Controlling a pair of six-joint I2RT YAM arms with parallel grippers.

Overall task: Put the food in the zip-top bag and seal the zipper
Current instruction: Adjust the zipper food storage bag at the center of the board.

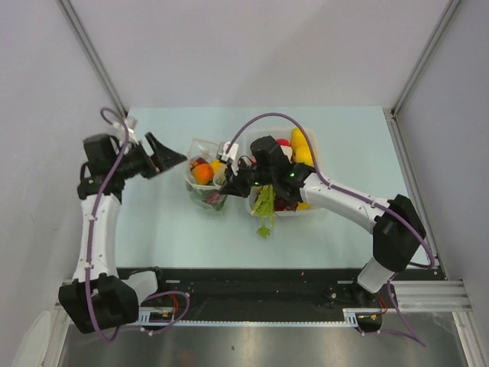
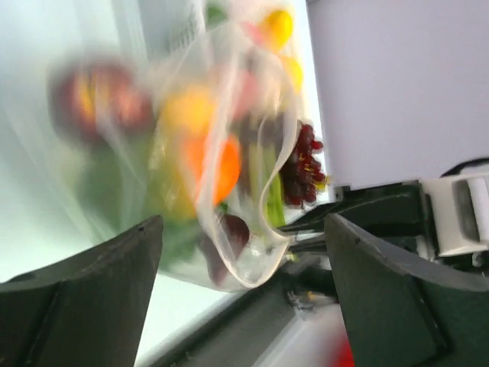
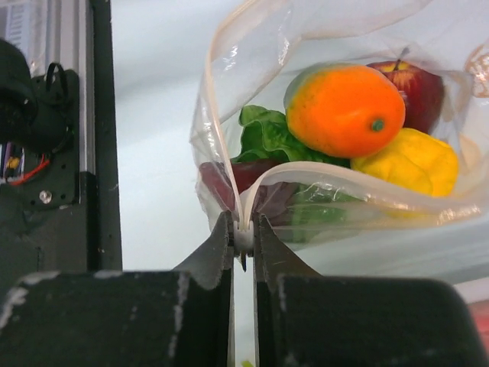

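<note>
The right arm's black fingers (image 3: pixel 218 256) pinch narrowly on one end of the thin clear press-seal zipper (image 3: pixel 328 170), whose parted length runs away ahead of them. The clear dotted plastic zip-top bag (image 3: pixel 321 206) holds an orange toy fruit (image 3: pixel 344 111) and green lettuce (image 3: pixel 267 134). The left arm's fingers (image 2: pixel 84 283) gape wide, with the bag just ahead of them and not gripped.

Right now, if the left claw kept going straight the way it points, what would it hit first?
Probably the zip-top bag: the open left gripper points at its clear side, with nothing visible between them, though depth is hard to judge.
</note>
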